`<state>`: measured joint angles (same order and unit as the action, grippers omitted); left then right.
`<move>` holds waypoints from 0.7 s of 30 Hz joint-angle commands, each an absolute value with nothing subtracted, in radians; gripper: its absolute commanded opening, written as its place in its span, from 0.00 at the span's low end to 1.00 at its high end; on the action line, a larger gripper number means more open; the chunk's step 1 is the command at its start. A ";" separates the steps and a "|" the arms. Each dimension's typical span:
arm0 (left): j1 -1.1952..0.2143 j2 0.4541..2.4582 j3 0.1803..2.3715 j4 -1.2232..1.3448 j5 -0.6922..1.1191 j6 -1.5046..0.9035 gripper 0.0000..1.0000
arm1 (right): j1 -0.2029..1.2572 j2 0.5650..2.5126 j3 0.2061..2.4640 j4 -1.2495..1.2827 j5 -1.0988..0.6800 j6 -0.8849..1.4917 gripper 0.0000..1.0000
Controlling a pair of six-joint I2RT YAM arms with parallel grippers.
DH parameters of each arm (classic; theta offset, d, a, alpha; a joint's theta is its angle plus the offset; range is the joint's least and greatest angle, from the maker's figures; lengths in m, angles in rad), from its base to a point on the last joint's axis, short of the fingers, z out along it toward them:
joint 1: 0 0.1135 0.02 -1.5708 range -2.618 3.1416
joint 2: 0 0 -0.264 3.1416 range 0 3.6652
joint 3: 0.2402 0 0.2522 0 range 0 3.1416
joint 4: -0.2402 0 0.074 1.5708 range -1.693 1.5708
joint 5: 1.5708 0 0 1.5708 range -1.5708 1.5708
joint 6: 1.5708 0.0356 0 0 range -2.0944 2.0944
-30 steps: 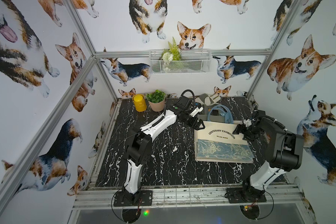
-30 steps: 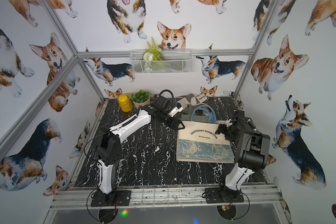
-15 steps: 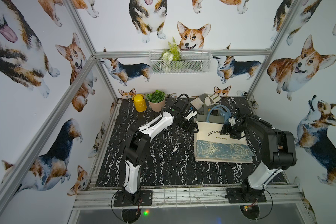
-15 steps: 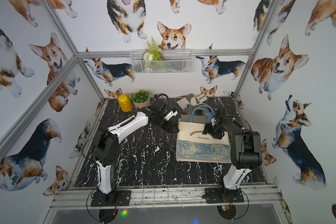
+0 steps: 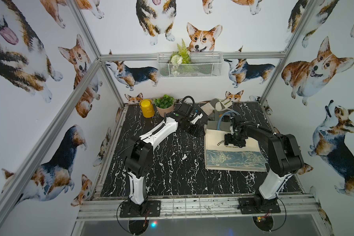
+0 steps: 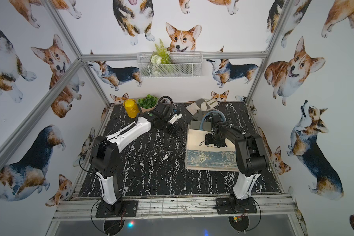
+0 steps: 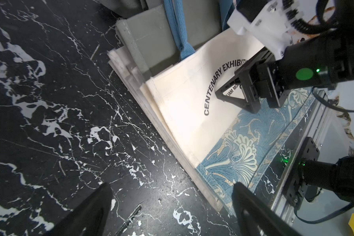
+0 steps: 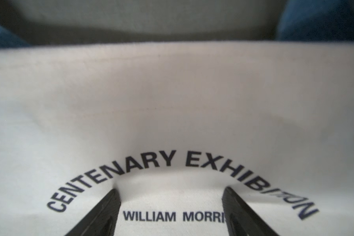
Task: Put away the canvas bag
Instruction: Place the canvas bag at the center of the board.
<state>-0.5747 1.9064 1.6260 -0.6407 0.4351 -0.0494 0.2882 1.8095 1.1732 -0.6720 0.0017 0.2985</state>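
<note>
The canvas bag (image 5: 233, 160) (image 6: 208, 159) lies flat on the right half of the black marble table. It is cream with a blue floral band, blue handles (image 5: 223, 118) and printed lettering. My right gripper (image 5: 230, 141) (image 6: 209, 141) (image 8: 170, 189) is open, and its fingertips rest on the cream cloth (image 8: 172, 102) on either side of the lettering, with nothing gripped. My left gripper (image 5: 198, 130) (image 6: 178, 132) (image 7: 171, 185) is open well above the table, beside the bag's (image 7: 184, 106) left edge, with one finger over the bag's corner. The left wrist view also shows the right gripper (image 7: 231, 92) on the bag.
A folded grey cloth (image 5: 215, 104) lies behind the bag at the back. A yellow canister (image 5: 146, 107) and a potted plant (image 5: 164, 104) stand at the back left. A white wire basket (image 5: 189, 65) with greenery hangs on the back wall.
My right gripper has swung from the bag's right edge leftward onto its printed middle. The left gripper has drawn back slightly from the bag's top left corner.
</note>
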 commanded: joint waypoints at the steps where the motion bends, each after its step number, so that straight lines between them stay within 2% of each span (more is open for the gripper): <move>1: -0.545 1.868 1.602 -0.601 0.408 -0.069 0.94 | 0.353 1.887 1.210 -0.695 -0.027 0.295 0.80; 7: -0.477 1.786 1.522 -0.538 0.392 -0.102 0.94 | 0.405 1.954 1.297 -0.718 -0.030 0.277 0.79; 11: -0.423 1.723 1.453 -0.487 0.378 -0.107 0.94 | 0.405 1.927 1.288 -0.721 0.021 0.251 0.80; 15: -0.369 1.648 1.368 -0.384 0.352 -0.120 0.95 | 0.389 1.824 1.272 -0.702 0.078 0.190 0.84; 18: -0.324 1.559 1.278 -0.272 0.295 -0.126 0.95 | 0.364 1.695 1.230 -0.598 0.082 0.134 0.88; 21: -0.287 1.476 1.154 -0.151 0.160 -0.117 0.97 | 0.340 1.529 1.106 -0.396 0.112 0.085 0.99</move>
<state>-0.3126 1.5394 1.2453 -0.3363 0.3092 -0.1127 0.3561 1.6489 1.1908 -0.6029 0.0704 0.1688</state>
